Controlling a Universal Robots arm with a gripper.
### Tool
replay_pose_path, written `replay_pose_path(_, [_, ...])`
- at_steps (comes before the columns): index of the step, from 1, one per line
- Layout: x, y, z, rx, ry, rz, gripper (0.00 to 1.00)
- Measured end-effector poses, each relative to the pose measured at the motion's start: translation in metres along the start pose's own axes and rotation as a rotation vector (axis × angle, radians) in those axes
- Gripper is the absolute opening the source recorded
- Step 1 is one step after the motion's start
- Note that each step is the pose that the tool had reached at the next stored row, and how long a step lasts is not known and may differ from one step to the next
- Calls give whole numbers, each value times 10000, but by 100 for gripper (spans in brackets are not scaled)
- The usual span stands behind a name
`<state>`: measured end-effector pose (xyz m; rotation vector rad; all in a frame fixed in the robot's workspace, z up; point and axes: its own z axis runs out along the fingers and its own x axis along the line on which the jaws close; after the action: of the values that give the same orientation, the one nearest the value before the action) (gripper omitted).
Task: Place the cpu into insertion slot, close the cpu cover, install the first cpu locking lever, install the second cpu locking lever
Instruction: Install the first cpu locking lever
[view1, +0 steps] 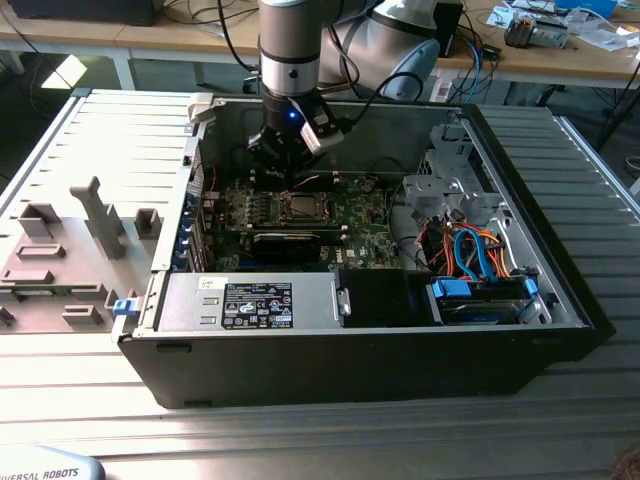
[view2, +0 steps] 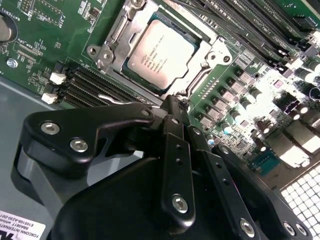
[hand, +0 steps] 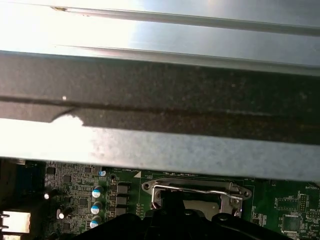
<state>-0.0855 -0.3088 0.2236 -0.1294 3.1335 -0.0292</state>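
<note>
Open computer case (view1: 560, 290) flat on slatted table (view1: 330, 440). Motherboard (view1: 360, 225) in case, toward far wall. Chip (view2: 152, 55) seated in socket (view2: 112, 47) mid-board, cover frame (view2: 210, 52) around it. Gripper (view2: 172, 107) just beside socket edge, over board. Power supply (view1: 250, 300) along near wall, drive bay (view1: 485, 295) in near corner on exterior view's right. Plastic jigs (view1: 70, 250) on table, exterior view's left of case.

Faint print is borne by the cpu (view2: 159, 55), but only part of it can be made out. Illegible labels (view1: 258, 303) are seen on the power supply (view1: 185, 300), nearer the exterior camera than the cpu.
</note>
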Motion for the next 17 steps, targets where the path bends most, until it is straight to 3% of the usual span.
replay_pose_path(7, [-7,10,10,0,0,-1,11])
replay_pose_path(17, [-45,125,33,-16,-3,1,11])
